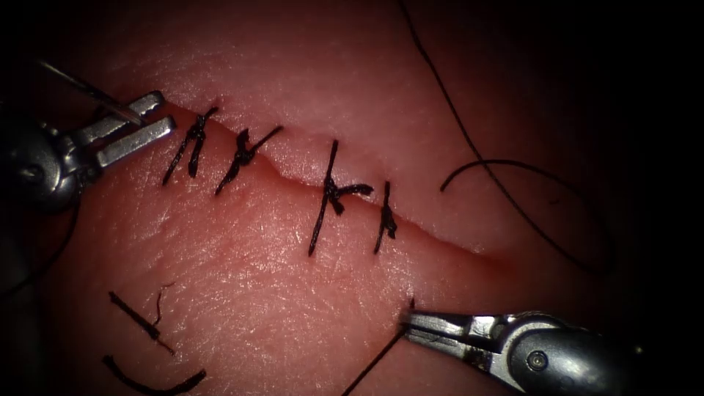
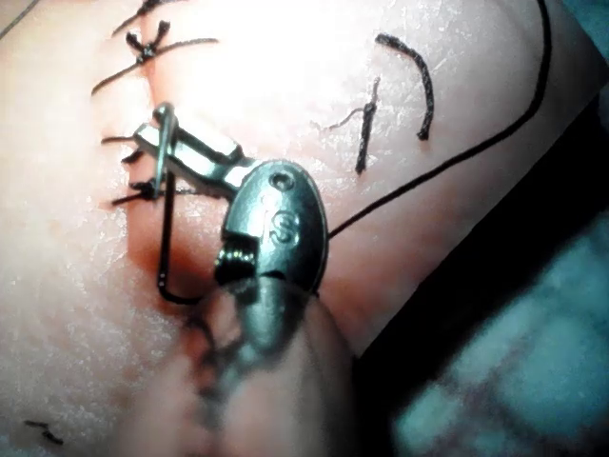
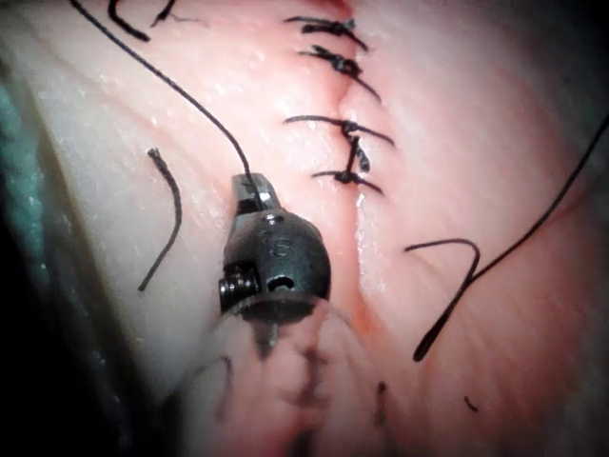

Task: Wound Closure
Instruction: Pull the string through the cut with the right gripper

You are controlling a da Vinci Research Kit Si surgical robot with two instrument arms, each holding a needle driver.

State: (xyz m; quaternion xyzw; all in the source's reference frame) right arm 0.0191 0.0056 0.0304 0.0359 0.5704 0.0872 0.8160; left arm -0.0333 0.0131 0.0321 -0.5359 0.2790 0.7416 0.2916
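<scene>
The tissue (image 1: pixel 279 293) has a cut (image 1: pixel 440 240) running from upper left to lower right, with several dark stitches (image 1: pixel 326 192) across it. At the cut's upper left end my left tool (image 1: pixel 165 111) (image 2: pixel 152 143) is shut on the curved needle (image 1: pixel 88 89) (image 2: pixel 164 228) close to one end. The needle's body lies over the tissue, apparently not in it. On the left side of the cut, near its lower end, my right tool (image 1: pixel 407 324) (image 3: pixel 249 186) is shut on the thread (image 1: pixel 374 363) (image 3: pixel 162 76), which runs off toward the near edge.
A long loose strand of thread (image 1: pixel 513 205) curls over the tissue on the right side of the cut. Cut ends of thread (image 1: pixel 136 319) lie at the lower left. The cut's edges are a slightly deeper pink.
</scene>
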